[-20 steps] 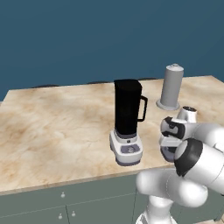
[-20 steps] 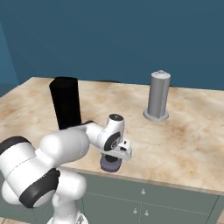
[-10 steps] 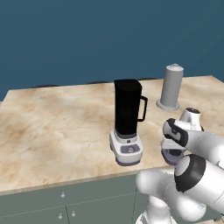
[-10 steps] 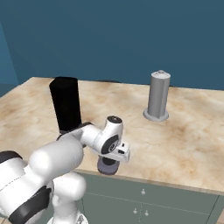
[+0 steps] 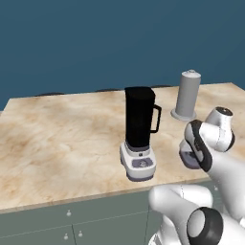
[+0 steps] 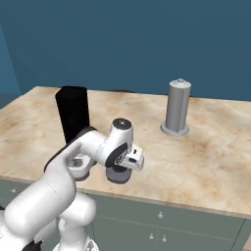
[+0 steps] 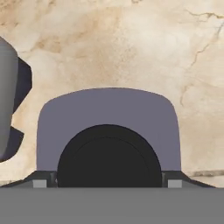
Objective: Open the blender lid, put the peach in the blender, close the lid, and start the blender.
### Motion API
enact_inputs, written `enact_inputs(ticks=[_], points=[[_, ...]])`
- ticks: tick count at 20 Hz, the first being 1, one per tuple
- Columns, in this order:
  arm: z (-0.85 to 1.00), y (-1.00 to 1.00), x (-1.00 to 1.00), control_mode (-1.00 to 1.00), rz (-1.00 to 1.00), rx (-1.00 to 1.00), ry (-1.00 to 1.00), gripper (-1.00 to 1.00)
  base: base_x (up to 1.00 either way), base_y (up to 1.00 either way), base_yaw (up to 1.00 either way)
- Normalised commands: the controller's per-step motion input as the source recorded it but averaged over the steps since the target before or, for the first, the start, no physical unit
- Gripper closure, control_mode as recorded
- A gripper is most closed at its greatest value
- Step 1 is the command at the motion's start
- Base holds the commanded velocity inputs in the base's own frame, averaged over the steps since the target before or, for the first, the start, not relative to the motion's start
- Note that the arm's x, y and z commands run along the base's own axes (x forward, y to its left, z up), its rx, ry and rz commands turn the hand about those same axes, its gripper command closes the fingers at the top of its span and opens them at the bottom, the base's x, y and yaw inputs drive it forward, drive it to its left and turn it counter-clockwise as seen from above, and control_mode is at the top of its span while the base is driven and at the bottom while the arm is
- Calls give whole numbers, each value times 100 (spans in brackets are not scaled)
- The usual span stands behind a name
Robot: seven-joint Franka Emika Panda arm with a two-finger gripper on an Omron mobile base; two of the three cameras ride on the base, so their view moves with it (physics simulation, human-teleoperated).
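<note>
The blender lid [image 7: 108, 127] hangs above the marble worktop [image 5: 57, 139] near its front edge, right of the blender [image 5: 139, 131], with the gripper [image 7: 109, 183] low over its knob, fingers [image 7: 40, 183] gripping it.

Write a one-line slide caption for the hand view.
Hand camera looks down on the blender lid with its black centre knob, held above the marbled counter between the gripper's fingertips.

The hand [image 6: 119, 169] covers most of the blender lid [image 7: 108, 131] near the table's [image 5: 57, 143] front edge; its fingers clamp the knob.
</note>
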Motion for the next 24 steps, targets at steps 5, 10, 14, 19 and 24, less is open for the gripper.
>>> enact_inputs(ticks=[5,10,14,19,24], points=[[36,5,-22,-100,0,0,-14,100,0,0,0],[47,9,-40,-100,-1,0,-26,100,0,0,0],[97,13,-40,-100,-2,0,-20,100,0,0,0],[100,20,-46,-100,-3,-1,-14,100,0,0,0],[100,15,-44,-100,-5,-1,-6,100,0,0,0]])
